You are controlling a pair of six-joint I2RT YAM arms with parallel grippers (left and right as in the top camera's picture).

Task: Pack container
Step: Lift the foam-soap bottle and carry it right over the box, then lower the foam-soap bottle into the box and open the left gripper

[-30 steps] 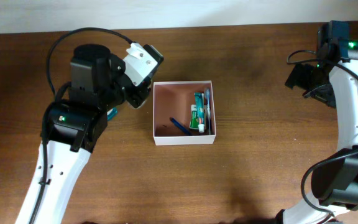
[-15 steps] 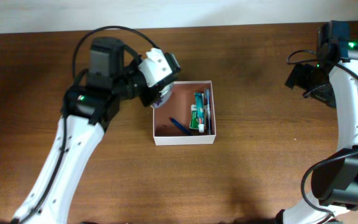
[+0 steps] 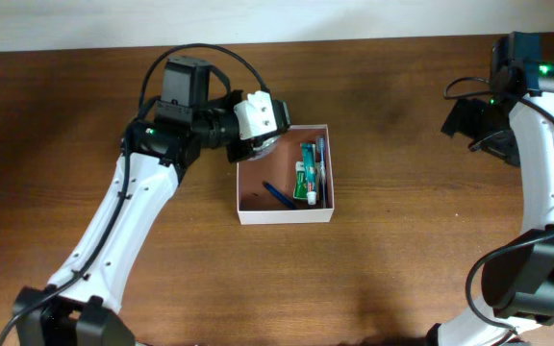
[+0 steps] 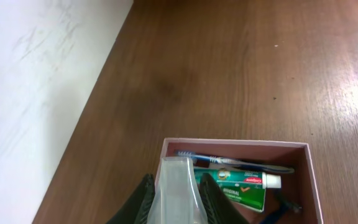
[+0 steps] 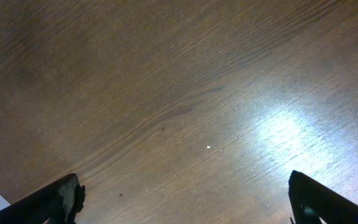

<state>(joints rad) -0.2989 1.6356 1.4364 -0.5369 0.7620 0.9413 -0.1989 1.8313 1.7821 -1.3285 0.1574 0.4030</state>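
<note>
I was in the middle of carrying one more piece to the container (image 3: 285, 216), which sat near the centre of the table (image 3: 402, 269), open side up, white outside and reddish-brown inside. My left gripper (image 4: 179, 208) hung over its far-left corner as the overhead view showed it, right at the rim and not yet properly over the floor of the box. The fingers (image 4: 143, 198) were closed to a narrow gap around a pale, see-through bottle (image 4: 176, 177), one dark finger pressed on each side of it. I took it for a small bottle, though my wrist camera showed only its upper part. Already inside lay a tube of toothpaste (image 3: 308, 175) and a toothbrush (image 4: 229, 163) against the side wall away from me, and a thin blue thing (image 3: 277, 195) lay loose on the bottom; I could not tell what it was. The side of the box nearest my gripper looked bare, and I judged that to be the place for the bottle. The next move, as I saw it, called for going a little further in past the rim, lowering until the bottle was well below the wall, and only then parting the fingers, so that it would not tip out over the edge or land on the blue thing. My right gripper (image 5: 188, 199) was well apart from all this at the far side of the table, its fingers spread wide with only bare wood below them, holding nothing.
</note>
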